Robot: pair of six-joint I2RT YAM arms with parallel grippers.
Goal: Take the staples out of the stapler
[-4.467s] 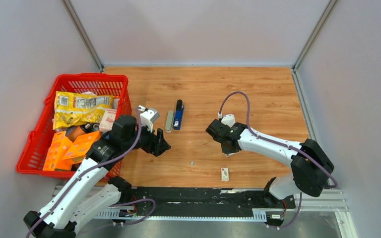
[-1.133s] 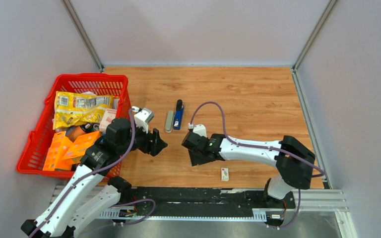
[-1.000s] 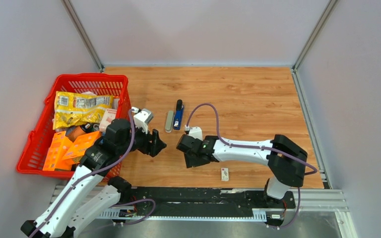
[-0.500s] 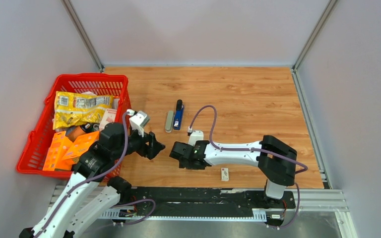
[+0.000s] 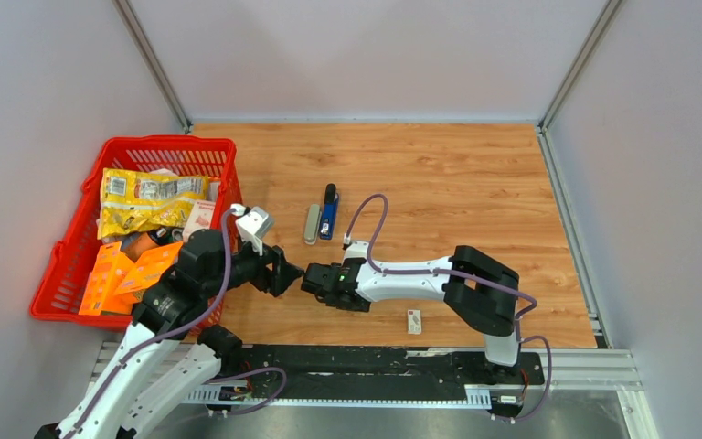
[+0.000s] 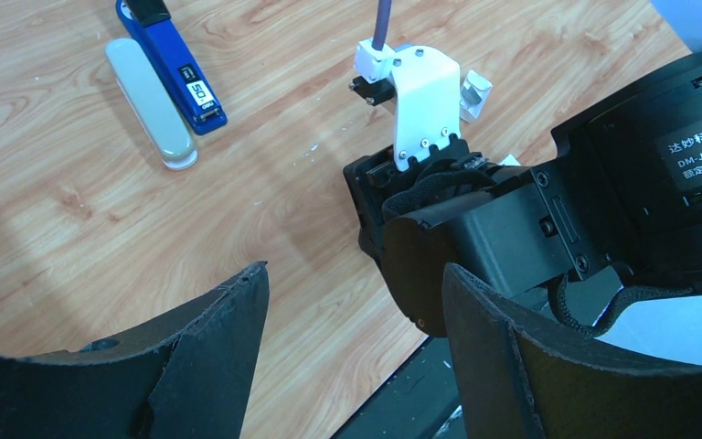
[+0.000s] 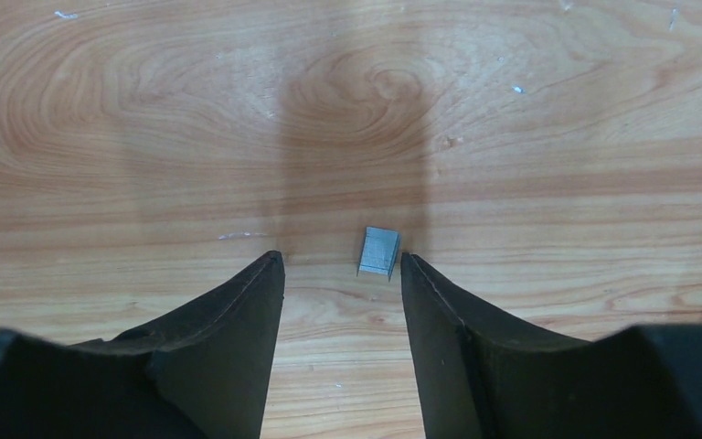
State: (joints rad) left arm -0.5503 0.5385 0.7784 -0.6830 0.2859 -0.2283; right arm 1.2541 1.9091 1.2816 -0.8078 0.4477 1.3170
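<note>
Staples (image 7: 379, 251): small grey clump on bare wood toward the near edge of the table, well short of the blue stapler (image 5: 329, 212) and grey stapler (image 5: 312, 223) lying side by side mid-table. Sits just ahead of the right gripper (image 7: 340, 265), within the line of its spread, empty fingers, closer to one finger than the other; too squarish to call a long axis. Right arm plainly nearer, with the left gripper (image 6: 352, 274) likewise spread and empty, crowding the right wrist. At the left edge, red basket (image 5: 169, 142) with yellow and orange packets inside.
</note>
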